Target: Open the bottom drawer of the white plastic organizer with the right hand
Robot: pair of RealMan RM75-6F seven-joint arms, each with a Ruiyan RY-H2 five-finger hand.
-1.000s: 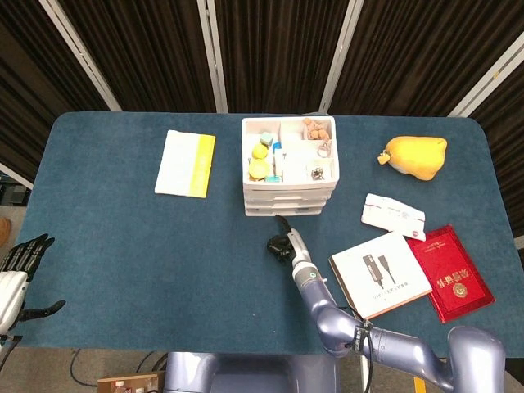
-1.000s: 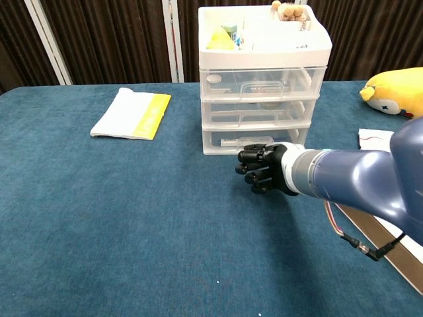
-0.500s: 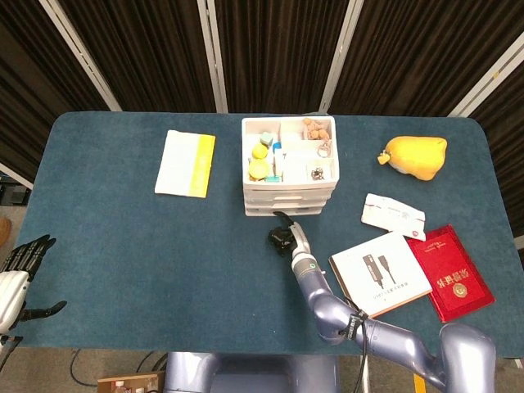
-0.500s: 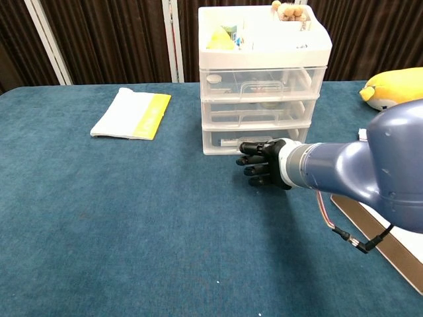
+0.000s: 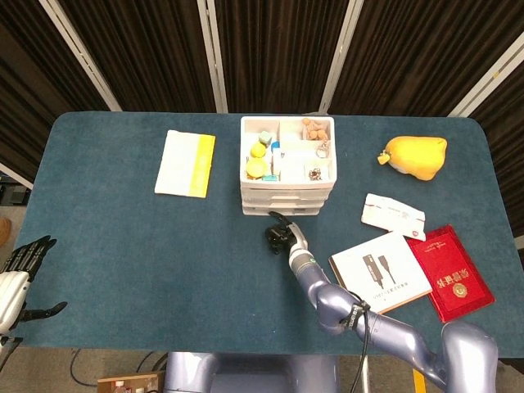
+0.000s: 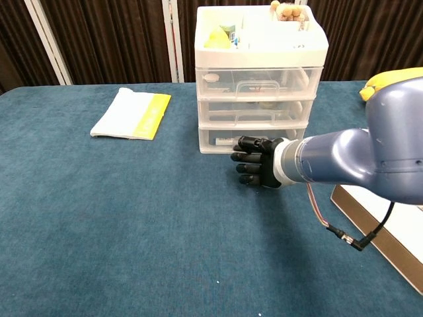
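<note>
The white plastic organizer [image 5: 287,170] [image 6: 260,79] stands mid-table, with three clear drawers and an open top tray of small items. Its bottom drawer [image 6: 225,139] looks closed. My right hand [image 5: 280,233] [image 6: 255,169] is right at the drawer's front, its dark fingers [image 6: 243,159] partly curled and pointing left. The uppermost finger touches the drawer front near the handle; whether it hooks the handle is hidden. My left hand [image 5: 23,264] hangs off the table's front left corner with its fingers spread, holding nothing.
A white and yellow booklet [image 5: 186,163] [image 6: 131,113] lies left of the organizer. To the right are a yellow plush toy [image 5: 416,156] [image 6: 391,76], a white packet [image 5: 394,215], a white manual [image 5: 380,273] and a red booklet [image 5: 449,272].
My right hand has moved forward to the bottom drawer's front, and its fingers have uncurled a little. The organizer has shifted slightly to the left.
</note>
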